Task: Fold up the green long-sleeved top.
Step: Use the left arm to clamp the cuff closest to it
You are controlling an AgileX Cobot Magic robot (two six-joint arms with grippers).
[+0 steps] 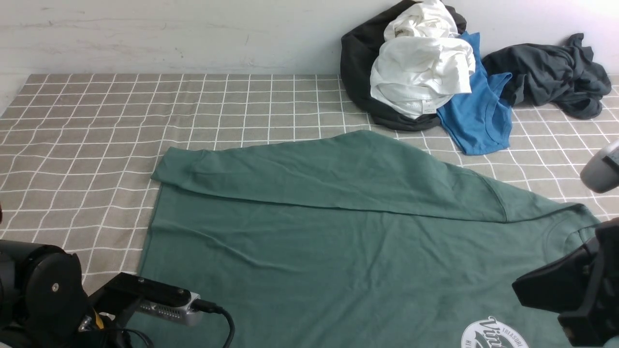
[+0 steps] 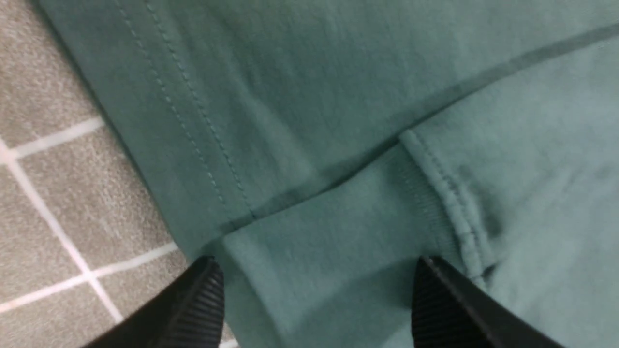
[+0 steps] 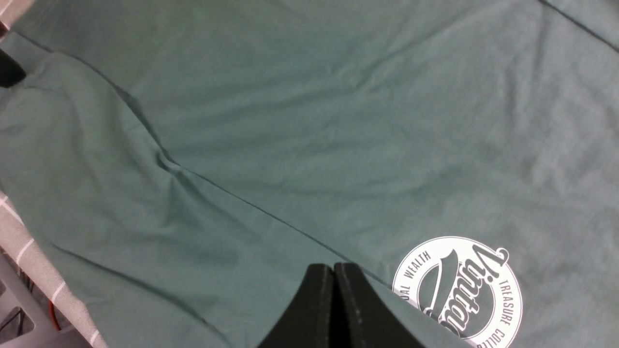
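— Placement of the green long-sleeved top [image 1: 338, 251]?
— It is seen spread flat on the checked tablecloth [image 1: 96, 121], from the centre toward five o'clock. One sleeve [image 1: 314, 174] is laid across the body, and the white logo [image 1: 493, 333] is shown at five o'clock.
— And the grippers?
— The left gripper [image 2: 319, 299] is spread wide around a cuff [image 2: 329, 227], with nothing pinched. The right gripper [image 3: 333, 295] is pressed together, empty, high above the top. A heap of other garments [image 1: 420, 67] is seen at one o'clock.
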